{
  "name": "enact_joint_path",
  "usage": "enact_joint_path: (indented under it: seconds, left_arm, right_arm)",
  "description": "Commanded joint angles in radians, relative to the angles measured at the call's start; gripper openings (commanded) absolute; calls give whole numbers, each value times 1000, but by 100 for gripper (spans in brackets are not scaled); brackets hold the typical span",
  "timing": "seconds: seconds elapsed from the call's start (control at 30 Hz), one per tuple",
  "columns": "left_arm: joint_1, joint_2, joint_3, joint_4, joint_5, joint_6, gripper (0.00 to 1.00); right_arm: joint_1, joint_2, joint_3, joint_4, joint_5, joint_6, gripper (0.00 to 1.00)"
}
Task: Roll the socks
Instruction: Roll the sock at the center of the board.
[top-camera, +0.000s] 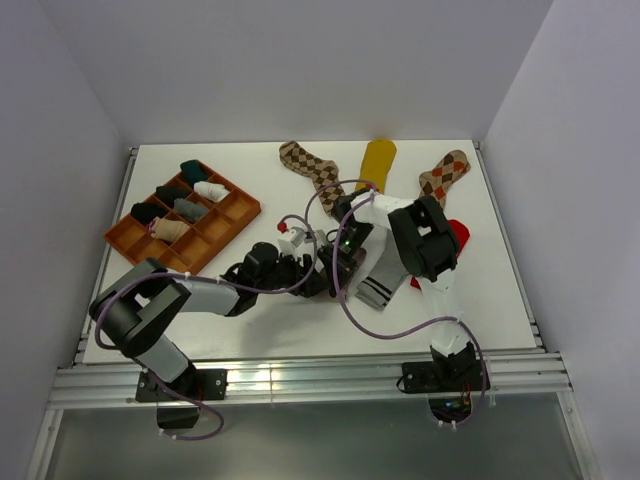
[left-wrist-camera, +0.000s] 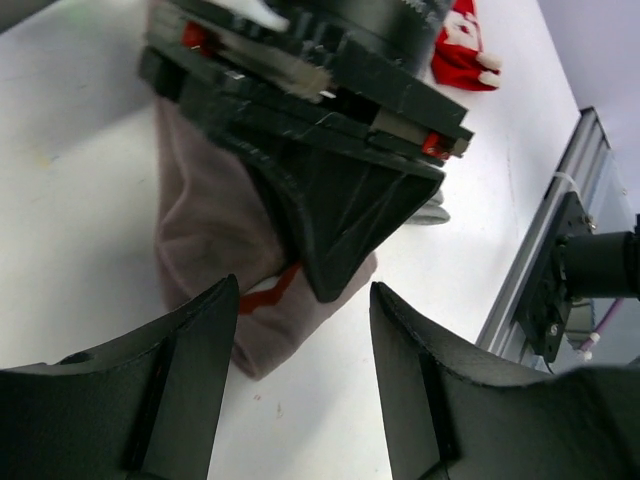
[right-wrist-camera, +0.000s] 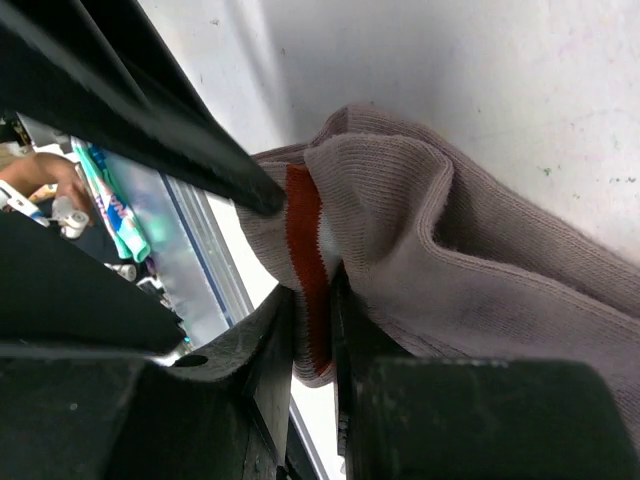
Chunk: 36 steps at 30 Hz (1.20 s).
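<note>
While the right gripper (right-wrist-camera: 312, 340) pinches the red-striped cuff (right-wrist-camera: 305, 250) of the taupe knit sock (right-wrist-camera: 480, 260) lying midway across the white tabletop (left-wrist-camera: 70, 220), the left gripper (left-wrist-camera: 302, 292), jaws spread and empty, should take the fold squarely so it rolls tight.

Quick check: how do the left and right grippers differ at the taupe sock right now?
The left gripper stands open; the right gripper is shut. The left gripper holds nothing, while the right gripper pinches the taupe sock by its red-striped cuff. Both are black two-finger grippers meeting at that sock.
</note>
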Motion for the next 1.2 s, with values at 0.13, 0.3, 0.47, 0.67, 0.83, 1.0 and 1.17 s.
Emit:
enact_joint_path:
  seconds: [0.13,0.3,0.47,0.67,0.83,1.0,1.17]
  left_arm:
    - [-17,78,52,100,99,25,59]
    - [-17,108,49,97,100,40,58]
    - [-17,144,64,87,117,46,58]
    - [-17,157,70,32,94,49,54]
    - [-46,156,110,-87,28,71,46]
    - [-92,164,154,-248,-73,66,32]
    - [-108,145,194,-386,-157,28,11]
  right_arm:
    - [-27,30,8,-12,31,-31,6]
    - [-40,43,8,-42,16,-57,6]
    - [-47,53,9,-62,2,-75,5]
    - [-61,48,5,-64,6,-78,5]
    - [-67,36,-12,-24,31,-57,6]
    - [-67,-3,-15,20,60,-28,15]
    - [-67,-67,-52,82,104,12,36]
